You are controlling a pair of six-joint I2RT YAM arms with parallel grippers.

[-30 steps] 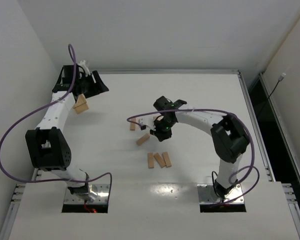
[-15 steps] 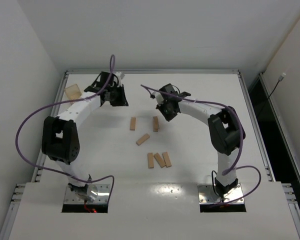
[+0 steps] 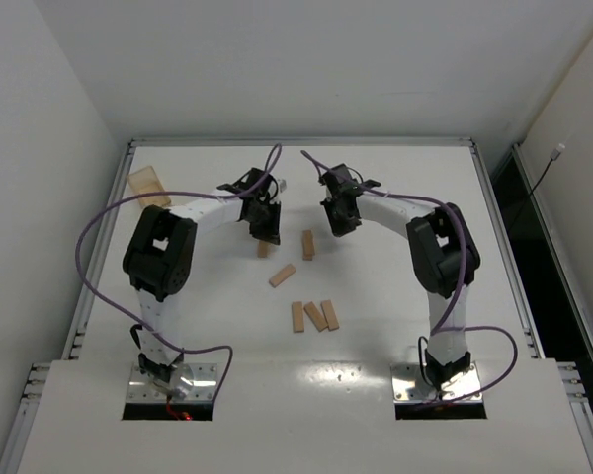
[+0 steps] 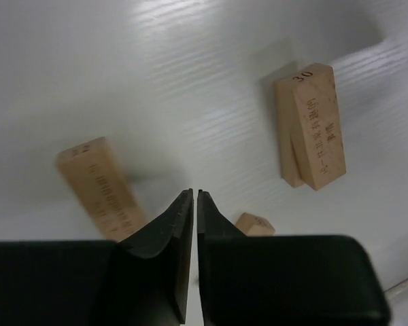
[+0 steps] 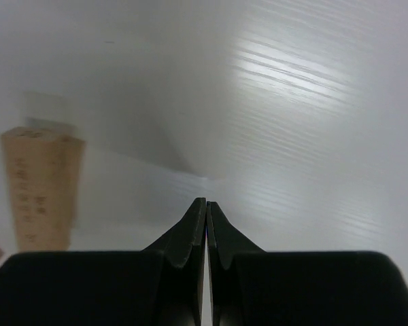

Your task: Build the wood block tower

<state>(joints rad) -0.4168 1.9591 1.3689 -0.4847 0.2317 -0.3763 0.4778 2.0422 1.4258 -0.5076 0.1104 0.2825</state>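
Hovering over the far half of the table point(image 3: 405, 326), the left gripper point(image 4: 194, 193) has its jaws pressed together on nothing. One wood block point(image 4: 98, 187) lies flat just beside its tips, and a second wood block point(image 4: 311, 136) lies farther off. The right gripper point(image 5: 205, 202) is likewise closed and empty, with a third wood block point(image 5: 41, 187) lying apart to one side. Three more wood blocks point(image 3: 316, 316) lie side by side nearer the near edge.

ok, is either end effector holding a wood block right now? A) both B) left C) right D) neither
D: the left end effector and right end effector are both shut on nothing, and the wood blocks lie loose on the table.
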